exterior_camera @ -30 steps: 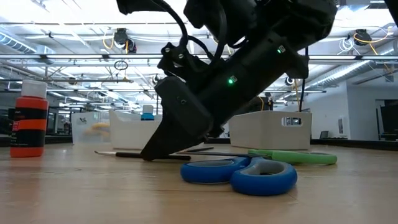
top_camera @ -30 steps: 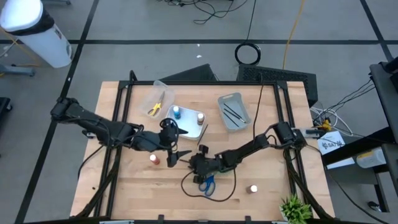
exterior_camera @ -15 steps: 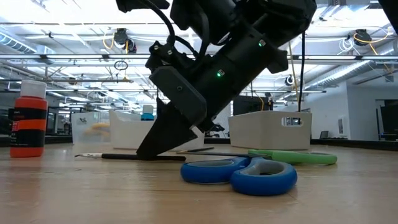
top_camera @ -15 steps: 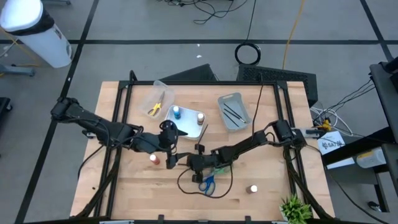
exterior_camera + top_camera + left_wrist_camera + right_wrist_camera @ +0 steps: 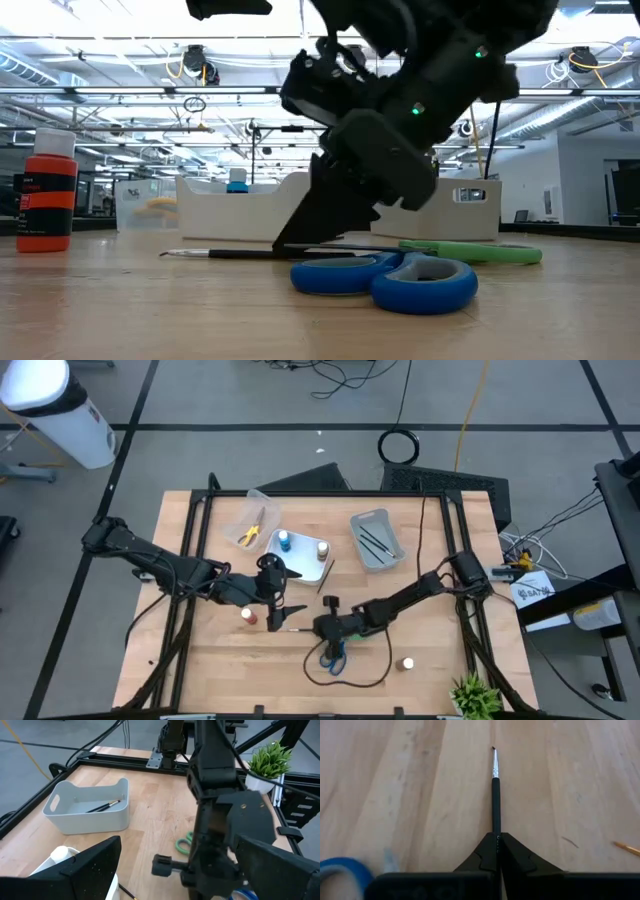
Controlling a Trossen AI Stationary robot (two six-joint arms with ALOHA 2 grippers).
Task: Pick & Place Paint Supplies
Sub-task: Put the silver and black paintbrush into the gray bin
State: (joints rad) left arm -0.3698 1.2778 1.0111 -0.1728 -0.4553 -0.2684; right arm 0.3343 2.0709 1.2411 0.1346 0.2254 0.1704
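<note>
I see my right gripper [image 5: 496, 854] pinched tight on a thin dark paintbrush [image 5: 495, 795] lying flat on the wooden table [image 5: 430, 670] just beside the blue-handled scissors [image 5: 385, 280], while my left gripper [image 5: 283, 592] hangs nearby, fingers spread wide, holding nothing.

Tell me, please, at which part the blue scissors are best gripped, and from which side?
Probably the blades just past the pivot, from straight above. The blue scissors lie flat on the table, and the looped handles look wide for a claw. The right claw is shut on a paintbrush.
</note>
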